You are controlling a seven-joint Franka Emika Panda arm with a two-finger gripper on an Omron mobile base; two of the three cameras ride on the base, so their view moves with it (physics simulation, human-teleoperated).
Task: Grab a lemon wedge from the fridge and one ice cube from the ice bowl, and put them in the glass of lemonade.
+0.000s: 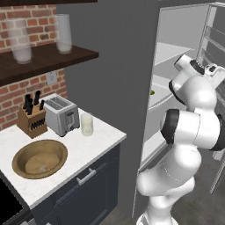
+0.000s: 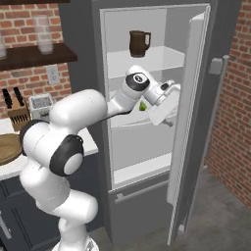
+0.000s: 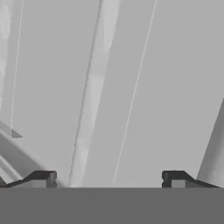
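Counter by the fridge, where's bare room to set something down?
The white counter is bare along its front edge, between the ice bowl and the glass of lemonade. The back is crowded: knife block beside toaster, glass alongside.

Left base view: from behind the arm's left, facing forward and down over counter point(image 1: 94, 140) and fridge point(image 1: 176, 57). Right base view: from behind its right, facing the same open fridge point(image 2: 147, 63). Hand view: close against pale fridge surfaces.
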